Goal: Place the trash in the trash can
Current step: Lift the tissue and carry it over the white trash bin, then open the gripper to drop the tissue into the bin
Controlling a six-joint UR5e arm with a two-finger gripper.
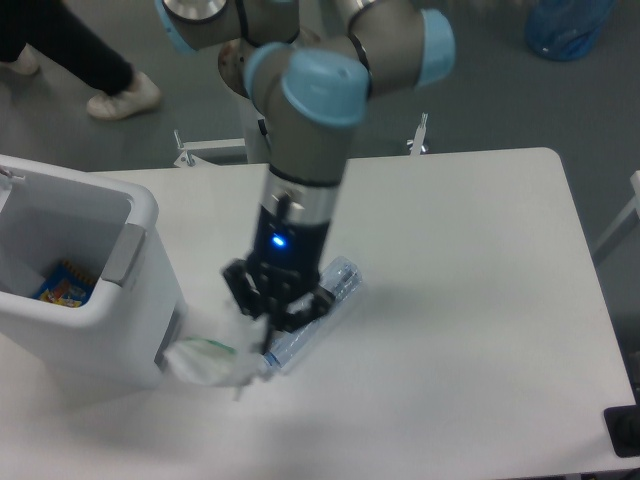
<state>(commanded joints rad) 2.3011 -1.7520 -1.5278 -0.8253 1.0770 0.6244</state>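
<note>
Spanning grey floor (80, 140), white table (480, 300)

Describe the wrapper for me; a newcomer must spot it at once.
Start at the big white bin on the table's left. By its front right corner, the arm's pincer holds the wrapper. Unlike the long, straight bottle partly hidden behind the pincer, it is a small, crumpled, clear clump.

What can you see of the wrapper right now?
The wrapper is a crumpled clear plastic piece with a faint green tint at its top. It hangs just below and left of the gripper, which appears to grip its right edge. It sits in front of the bin, near the lower corner, beside the bottle. Whether it touches the table or the bin cannot be told.
</note>
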